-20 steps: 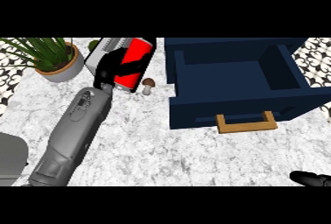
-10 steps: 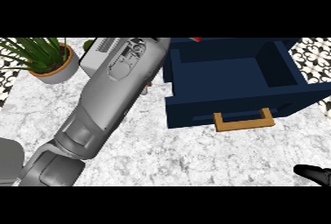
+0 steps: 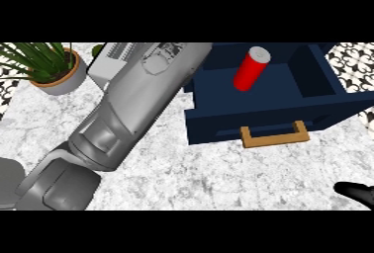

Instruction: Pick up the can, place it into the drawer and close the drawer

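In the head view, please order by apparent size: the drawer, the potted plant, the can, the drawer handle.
1. drawer
2. potted plant
3. can and drawer handle: look alike, so I do not rank them.

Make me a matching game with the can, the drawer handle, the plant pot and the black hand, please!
Things:
1. can
2. drawer handle
3. plant pot
4. right hand

Places:
A. upper left corner of the counter
B. inside the open blue drawer
C. lower right edge of the view
D. on the drawer's front

Pairs: 1-B, 2-D, 3-A, 4-C
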{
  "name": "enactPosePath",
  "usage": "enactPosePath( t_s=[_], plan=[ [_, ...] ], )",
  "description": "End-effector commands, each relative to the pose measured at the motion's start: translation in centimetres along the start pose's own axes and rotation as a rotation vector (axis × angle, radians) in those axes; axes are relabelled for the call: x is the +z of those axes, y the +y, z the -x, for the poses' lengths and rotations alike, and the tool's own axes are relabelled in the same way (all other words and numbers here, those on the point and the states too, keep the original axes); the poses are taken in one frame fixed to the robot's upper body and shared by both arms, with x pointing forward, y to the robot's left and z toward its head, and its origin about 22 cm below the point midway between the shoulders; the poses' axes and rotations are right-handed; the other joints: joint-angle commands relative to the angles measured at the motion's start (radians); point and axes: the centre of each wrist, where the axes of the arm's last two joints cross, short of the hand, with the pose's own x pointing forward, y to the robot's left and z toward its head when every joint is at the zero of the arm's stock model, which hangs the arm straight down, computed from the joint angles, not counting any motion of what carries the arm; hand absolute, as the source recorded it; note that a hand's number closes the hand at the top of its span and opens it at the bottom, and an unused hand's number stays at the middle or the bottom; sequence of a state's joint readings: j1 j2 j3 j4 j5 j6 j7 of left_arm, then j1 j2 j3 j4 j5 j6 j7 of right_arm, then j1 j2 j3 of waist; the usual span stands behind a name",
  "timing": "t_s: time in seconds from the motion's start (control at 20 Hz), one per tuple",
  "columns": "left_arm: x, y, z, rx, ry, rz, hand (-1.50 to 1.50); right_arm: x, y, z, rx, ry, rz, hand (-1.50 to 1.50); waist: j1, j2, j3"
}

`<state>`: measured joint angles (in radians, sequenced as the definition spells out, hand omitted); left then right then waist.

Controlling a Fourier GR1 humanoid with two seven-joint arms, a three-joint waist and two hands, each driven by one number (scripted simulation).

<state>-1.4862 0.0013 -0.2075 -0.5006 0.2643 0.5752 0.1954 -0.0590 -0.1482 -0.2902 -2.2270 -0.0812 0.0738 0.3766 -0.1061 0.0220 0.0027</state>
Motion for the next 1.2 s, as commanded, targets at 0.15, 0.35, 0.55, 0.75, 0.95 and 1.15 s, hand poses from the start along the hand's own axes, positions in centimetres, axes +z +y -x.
enactPosePath(
  t_s=[0.15,0.35,0.55,0.75,0.95,1.15],
  plan=[
    [-0.5,-0.3,-0.5,0.016,-0.019,-0.06,-1.5,0.4,0.3,-0.4,0.071,-0.049,-0.013,-1.5,-0.005,0.006,0.0],
    [-0.7,-0.2,0.6,0.022,-0.013,-0.089,-1.5,-1.4,0.4,-1.0,0.134,-0.088,-0.063,-1.5,-0.012,0.013,0.001],
    [-0.5,-0.8,-1.8,0.065,-0.016,-0.079,-1.5,-3.0,0.9,-0.4,0.274,-0.143,-0.118,-1.5,0.003,0.014,0.001],
    [-0.5,-1.0,-2.9,0.109,-0.012,-0.064,-1.5,-2.9,2.4,-0.5,0.402,-0.18,-0.169,-1.5,0.02,0.009,0.0],
    [-0.7,-0.5,-1.5,0.151,-0.006,-0.064,-1.5,-4.9,3.7,0.1,0.555,-0.202,-0.186,-1.5,0.028,0.013,0.0],
    [-0.8,-0.6,-1.3,0.13,-0.029,-0.063,-1.5,-6.4,5.3,1.5,0.679,-0.223,-0.232,-1.5,0.052,0.007,-0.001]
  ],
)
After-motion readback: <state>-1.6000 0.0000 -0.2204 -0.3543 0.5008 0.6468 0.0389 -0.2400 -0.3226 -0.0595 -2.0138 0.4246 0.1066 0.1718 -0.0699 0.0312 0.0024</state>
